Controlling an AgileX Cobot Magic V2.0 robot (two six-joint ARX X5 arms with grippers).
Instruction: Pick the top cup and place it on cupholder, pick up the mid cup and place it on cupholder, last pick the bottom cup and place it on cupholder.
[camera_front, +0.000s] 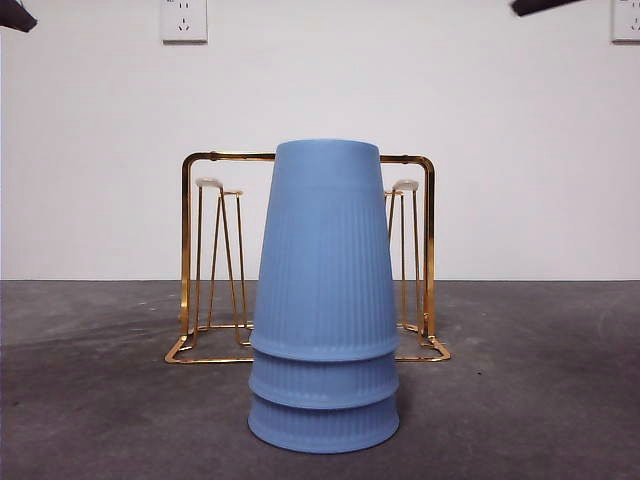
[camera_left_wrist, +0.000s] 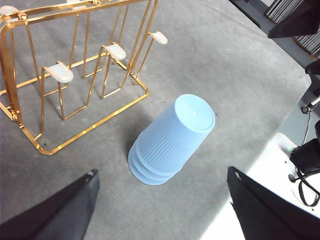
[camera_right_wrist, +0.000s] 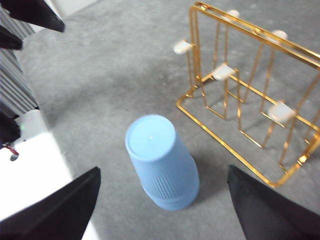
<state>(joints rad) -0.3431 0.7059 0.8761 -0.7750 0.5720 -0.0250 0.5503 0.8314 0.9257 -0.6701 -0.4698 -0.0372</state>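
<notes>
Hands left (camera_left_wrist: 160, 210) and right (camera_right_wrist: 162, 210) spread wide, empty, above stacked cups (camera_front: 323, 300).

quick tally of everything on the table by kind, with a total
cups: 3, blue, stacked upside down in one nest
cupholder: 1, gold wire, no cup on it
total: 4
</notes>
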